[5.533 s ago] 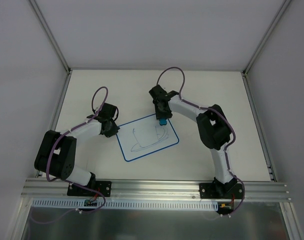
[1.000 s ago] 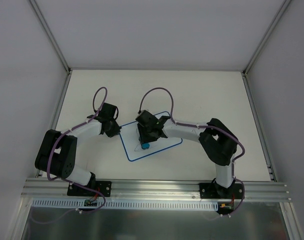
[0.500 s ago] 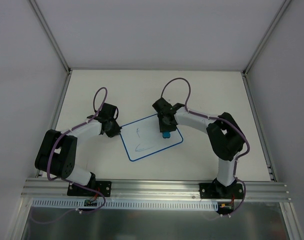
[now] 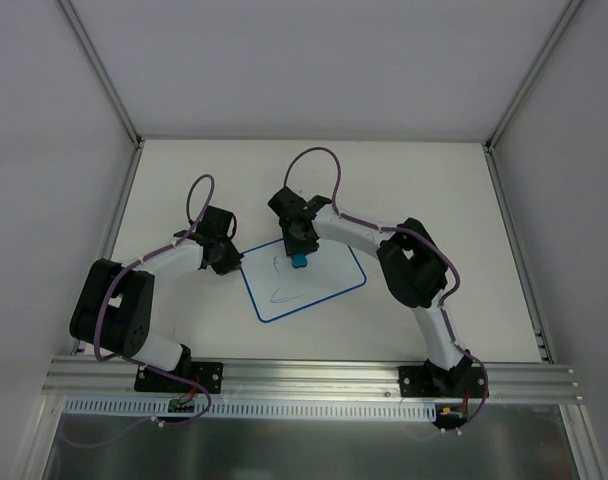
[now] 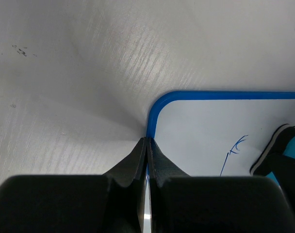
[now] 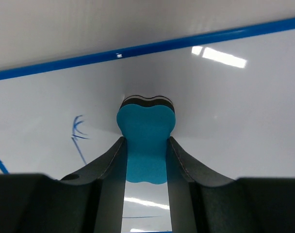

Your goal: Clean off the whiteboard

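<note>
The whiteboard [image 4: 314,285] lies flat on the table, white with a thin blue border, with short blue pen strokes [image 6: 78,133] left on it and a longer curved line [image 4: 284,295] nearer the front. My right gripper [image 4: 299,252] is shut on a bright-blue eraser [image 6: 145,141], whose dark felt end presses on the board near its far edge [image 6: 186,42]. My left gripper [image 5: 147,141] is shut, its tips pressed on the board's left border [image 5: 152,119] by the rounded corner. The eraser [image 5: 283,150] also shows at the right of the left wrist view.
The white table [image 4: 184,180] is walled by pale panels with metal posts [image 4: 104,70] at the back corners. An aluminium rail [image 4: 314,375] carries both arm bases at the near edge. The right arm's elbow [image 4: 414,265] rises over the table, right of the board.
The cup drawing of some seconds ago is mostly wiped off. Over the last second the right gripper swept the eraser from the board's lower left to its right, then back to the upper left.
</note>
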Motion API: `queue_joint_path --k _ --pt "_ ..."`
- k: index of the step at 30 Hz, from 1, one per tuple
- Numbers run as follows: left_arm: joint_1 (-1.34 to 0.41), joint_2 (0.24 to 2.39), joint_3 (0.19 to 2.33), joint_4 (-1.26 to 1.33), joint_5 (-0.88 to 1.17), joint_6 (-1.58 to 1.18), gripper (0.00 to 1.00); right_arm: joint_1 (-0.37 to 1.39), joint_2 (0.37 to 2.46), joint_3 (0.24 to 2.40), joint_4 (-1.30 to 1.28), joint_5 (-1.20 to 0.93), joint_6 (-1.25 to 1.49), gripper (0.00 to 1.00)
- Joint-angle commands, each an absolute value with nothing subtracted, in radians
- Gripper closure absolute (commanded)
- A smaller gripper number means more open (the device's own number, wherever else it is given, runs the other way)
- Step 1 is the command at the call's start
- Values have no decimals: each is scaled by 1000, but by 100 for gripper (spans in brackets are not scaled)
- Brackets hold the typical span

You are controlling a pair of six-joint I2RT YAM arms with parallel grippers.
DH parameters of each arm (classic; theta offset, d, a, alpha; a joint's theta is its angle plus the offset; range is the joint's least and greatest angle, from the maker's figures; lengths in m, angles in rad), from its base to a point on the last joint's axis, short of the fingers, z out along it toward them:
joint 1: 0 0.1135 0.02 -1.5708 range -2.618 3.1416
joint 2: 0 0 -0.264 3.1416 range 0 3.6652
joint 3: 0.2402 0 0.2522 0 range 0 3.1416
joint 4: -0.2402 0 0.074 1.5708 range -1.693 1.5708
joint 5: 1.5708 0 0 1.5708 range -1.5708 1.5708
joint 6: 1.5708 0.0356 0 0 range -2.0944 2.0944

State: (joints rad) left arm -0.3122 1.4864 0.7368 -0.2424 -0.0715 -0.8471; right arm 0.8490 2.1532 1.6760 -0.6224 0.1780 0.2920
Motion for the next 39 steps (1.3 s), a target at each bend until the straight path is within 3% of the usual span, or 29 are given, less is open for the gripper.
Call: queue_joint_path --k 1,20,39 --pt "-308 1509 689 -308 -63 -819 100 899 2224 1752 -690 115 318 100" --pt "-308 1505 673 -288 -52 -828 100 965 2335 1918 -764 61 322 100" --pt "-308 1520 687 -288 -55 -865 100 1017 2145 1545 -781 98 261 100"
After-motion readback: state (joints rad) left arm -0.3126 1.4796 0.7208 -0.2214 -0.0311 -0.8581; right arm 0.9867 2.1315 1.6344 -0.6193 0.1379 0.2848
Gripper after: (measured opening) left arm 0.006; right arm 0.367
